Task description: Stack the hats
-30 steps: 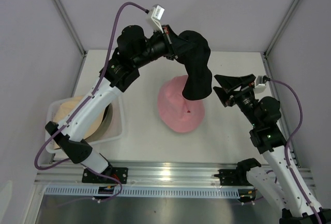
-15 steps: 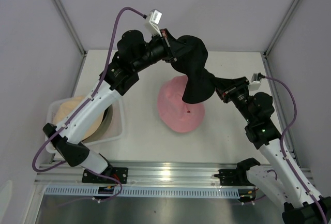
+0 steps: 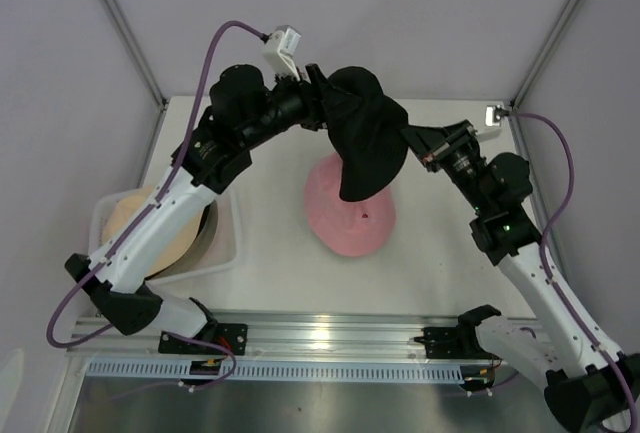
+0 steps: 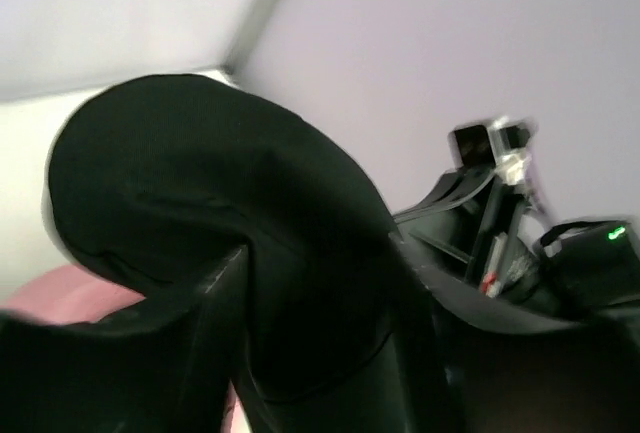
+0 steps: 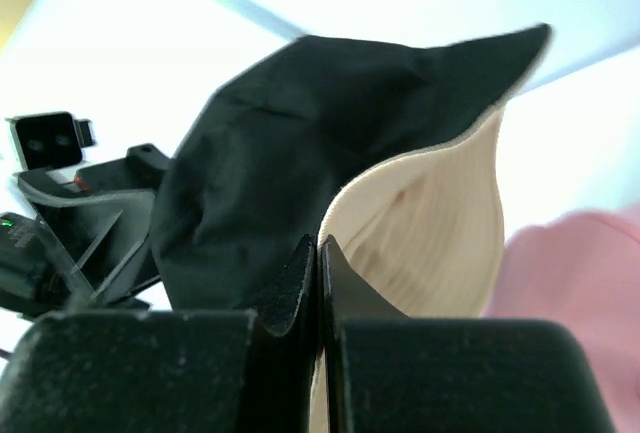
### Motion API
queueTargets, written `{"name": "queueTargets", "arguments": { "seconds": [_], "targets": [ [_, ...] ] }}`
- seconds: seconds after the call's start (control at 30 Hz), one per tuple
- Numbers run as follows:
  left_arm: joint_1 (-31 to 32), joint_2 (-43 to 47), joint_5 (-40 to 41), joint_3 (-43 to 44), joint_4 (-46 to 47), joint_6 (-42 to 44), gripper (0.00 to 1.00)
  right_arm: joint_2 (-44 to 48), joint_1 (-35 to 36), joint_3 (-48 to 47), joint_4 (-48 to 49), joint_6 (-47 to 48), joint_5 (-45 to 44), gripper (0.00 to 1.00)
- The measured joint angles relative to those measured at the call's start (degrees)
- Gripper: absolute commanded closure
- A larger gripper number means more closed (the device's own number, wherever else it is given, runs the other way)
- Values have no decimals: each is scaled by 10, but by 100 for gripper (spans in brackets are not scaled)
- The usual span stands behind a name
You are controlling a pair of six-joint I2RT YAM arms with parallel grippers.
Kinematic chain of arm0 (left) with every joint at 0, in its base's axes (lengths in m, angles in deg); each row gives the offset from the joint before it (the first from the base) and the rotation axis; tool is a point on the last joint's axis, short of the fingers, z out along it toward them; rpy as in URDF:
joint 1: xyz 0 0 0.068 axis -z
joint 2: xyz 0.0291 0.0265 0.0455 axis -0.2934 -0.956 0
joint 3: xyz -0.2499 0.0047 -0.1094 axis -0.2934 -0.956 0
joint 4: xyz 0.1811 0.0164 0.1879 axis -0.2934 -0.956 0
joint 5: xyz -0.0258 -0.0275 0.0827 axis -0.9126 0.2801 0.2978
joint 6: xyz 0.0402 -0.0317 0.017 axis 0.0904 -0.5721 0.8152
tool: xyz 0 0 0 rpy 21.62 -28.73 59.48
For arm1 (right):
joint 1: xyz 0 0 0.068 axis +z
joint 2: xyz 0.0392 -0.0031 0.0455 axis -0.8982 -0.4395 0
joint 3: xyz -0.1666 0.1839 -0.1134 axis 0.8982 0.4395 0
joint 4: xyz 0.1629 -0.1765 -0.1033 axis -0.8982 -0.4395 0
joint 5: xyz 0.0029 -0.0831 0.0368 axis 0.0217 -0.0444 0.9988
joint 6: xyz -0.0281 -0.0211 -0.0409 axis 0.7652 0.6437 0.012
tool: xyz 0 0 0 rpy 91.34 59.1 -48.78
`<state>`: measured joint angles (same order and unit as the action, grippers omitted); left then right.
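Note:
A black hat [image 3: 365, 143] with a beige lining hangs in the air between my two grippers, above the pink hat [image 3: 350, 218] that lies flat on the table. My right gripper [image 3: 412, 141] is shut on the black hat's right brim; in the right wrist view its fingertips [image 5: 320, 243] pinch the edge where black cloth [image 5: 270, 143] meets the lining. My left gripper [image 3: 325, 108] is at the hat's upper left. Its fingers [image 4: 225, 293] stand apart with black cloth [image 4: 200, 163] still draped between them. A beige hat [image 3: 140, 223] lies in the basket.
The white basket [image 3: 232, 243] stands at the table's left edge, under the left arm. Enclosure walls and frame posts close in the back and both sides. The rail with both arm bases runs along the near edge.
My right gripper moved left to the black hat's brim and shut on it. My left gripper's jaws have parted, and the hat has shifted to the left.

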<state>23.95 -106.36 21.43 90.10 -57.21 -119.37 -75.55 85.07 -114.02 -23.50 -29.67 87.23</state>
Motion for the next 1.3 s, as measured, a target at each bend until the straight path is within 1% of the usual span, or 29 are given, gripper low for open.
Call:
{"name": "queueTargets", "arguments": {
  "seconds": [0.03, 0.07, 0.13, 0.17, 0.23, 0.27, 0.33, 0.4, 0.5, 0.6, 0.7, 0.83, 0.93, 1.13, 1.3],
  "targets": [
    [0, 11, 15, -3, -10, 12, 24, -26, 10, -25, 3, 14, 9, 100],
    [0, 24, 29, -6, -21, 21, 14, -48, 26, -49, 5, 29, 12, 100],
    [0, 51, 68, -11, -44, 38, 13, -79, 65, -80, 15, 54, 18, 100],
    [0, 68, 88, -13, -54, 47, 8, -87, 81, -86, 24, 63, 19, 100],
    [0, 108, 136, -20, -75, 68, 5, -105, 118, -97, 42, 80, 19, 100],
    [0, 129, 165, -24, -84, 77, 1, -114, 133, -101, 48, 89, 22, 100],
    [-5, 172, 220, -43, -93, 91, 1, -133, 156, -109, 52, 106, 25, 100],
    [-21, 208, 254, -70, -103, 95, 0, -146, 167, -108, 50, 120, 26, 100],
    [-61, 271, 290, -147, -102, 94, 1, -146, 174, -79, 48, 146, 21, 100],
    [-78, 295, 294, -212, -106, 93, 0, -127, 175, -25, 44, 179, 8, 100],
    [-81, 276, 286, -240, -114, 92, 1, -110, 174, 5, 31, 213, -4, 100],
    [-81, 240, 262, -270, -112, 88, 0, -84, 172, 11, 19, 249, -21, 100],
    [-81, 235, 256, -289, -112, 84, 1, -70, 160, 6, 19, 260, -24, 100],
    [-82, 234, 244, -290, -92, 81, 0, -70, 92, -19, 22, 224, -30, 100],
    [-82, 230, 234, -292, -86, 78, 1, -75, 3, -21, 21, 167, -21, 100]
  ]
}}
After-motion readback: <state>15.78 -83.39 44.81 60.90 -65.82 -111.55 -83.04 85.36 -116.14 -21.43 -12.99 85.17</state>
